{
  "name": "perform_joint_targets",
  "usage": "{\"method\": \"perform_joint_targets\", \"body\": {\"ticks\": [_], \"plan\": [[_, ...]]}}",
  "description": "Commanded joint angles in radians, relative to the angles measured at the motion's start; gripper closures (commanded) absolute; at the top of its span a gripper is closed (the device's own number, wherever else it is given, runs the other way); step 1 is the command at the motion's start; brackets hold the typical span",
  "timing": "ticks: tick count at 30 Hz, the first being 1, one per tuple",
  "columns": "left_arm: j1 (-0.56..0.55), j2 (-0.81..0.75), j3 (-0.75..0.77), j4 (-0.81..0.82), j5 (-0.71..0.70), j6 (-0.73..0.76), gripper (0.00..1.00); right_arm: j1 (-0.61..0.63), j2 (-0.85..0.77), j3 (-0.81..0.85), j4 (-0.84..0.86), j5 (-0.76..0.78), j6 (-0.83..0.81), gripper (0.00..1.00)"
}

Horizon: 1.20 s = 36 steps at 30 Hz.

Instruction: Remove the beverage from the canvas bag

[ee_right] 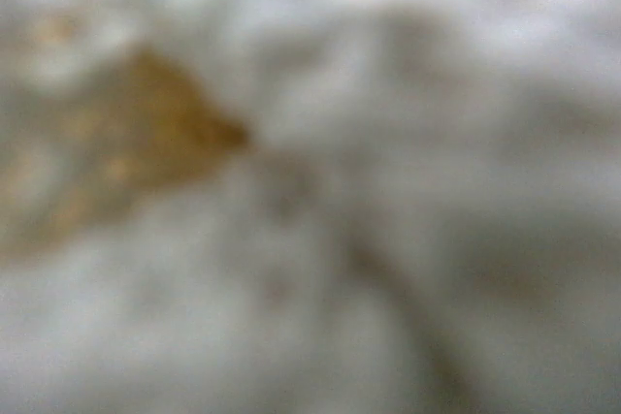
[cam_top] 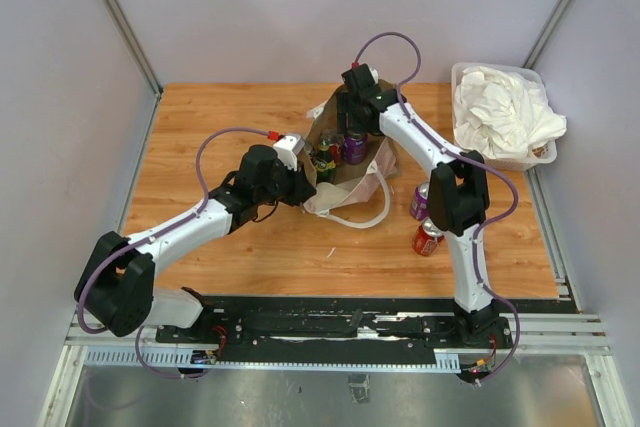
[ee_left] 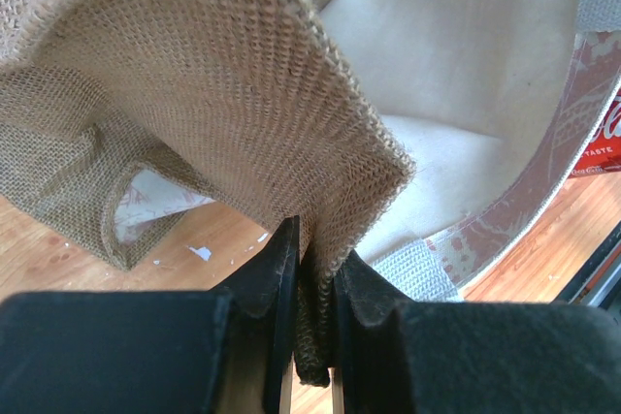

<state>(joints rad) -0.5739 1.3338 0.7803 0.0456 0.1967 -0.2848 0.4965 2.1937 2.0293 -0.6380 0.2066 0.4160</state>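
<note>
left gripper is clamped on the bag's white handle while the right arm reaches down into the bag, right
Not the handle. The left gripper is clamped on the tan woven rim of the canvas bag, as the left wrist view shows; the white handle lies free on the table. The right arm does reach down into the bag.

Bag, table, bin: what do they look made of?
Bag: coarse open-weave fabric, burlap-like, matte tan; single threads show in the left wrist view. Its lining is smooth and pale, possibly coated. Table: wood-grain top, satin; solid or laminate unclear. Bin: clear plastic, by the cloth showing through its wall.
</note>
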Motion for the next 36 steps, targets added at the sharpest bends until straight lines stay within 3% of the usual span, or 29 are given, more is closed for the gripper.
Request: {"method": "perform_joint_targets", "body": {"ticks": [1, 20, 23, 28, 29, 30, 36], "plan": [[-0.005, 0.031, -0.015, -0.072, -0.023, 0.025, 0.88, -0.019, 0.071, -0.045, -0.073, -0.022, 0.001, 0.24], [-0.006, 0.057, -0.01, -0.054, -0.011, 0.026, 0.88, 0.009, 0.113, -0.108, -0.122, -0.062, -0.011, 0.3], [-0.006, 0.057, -0.01, -0.056, -0.013, 0.025, 0.88, 0.011, 0.117, -0.11, -0.126, -0.058, -0.012, 0.38], [-0.005, 0.059, -0.008, -0.056, -0.013, 0.025, 0.88, 0.012, 0.108, -0.103, -0.125, -0.049, -0.032, 0.65], [-0.004, 0.059, -0.007, -0.056, -0.013, 0.025, 0.88, 0.012, 0.106, -0.098, -0.125, -0.051, -0.041, 0.86], [-0.005, 0.059, -0.007, -0.056, -0.014, 0.026, 0.88, 0.013, 0.102, -0.092, -0.128, -0.044, -0.043, 0.98], [-0.005, 0.059, -0.003, -0.056, -0.014, 0.024, 0.88, 0.012, 0.043, -0.061, -0.126, -0.054, -0.103, 0.99]]}}
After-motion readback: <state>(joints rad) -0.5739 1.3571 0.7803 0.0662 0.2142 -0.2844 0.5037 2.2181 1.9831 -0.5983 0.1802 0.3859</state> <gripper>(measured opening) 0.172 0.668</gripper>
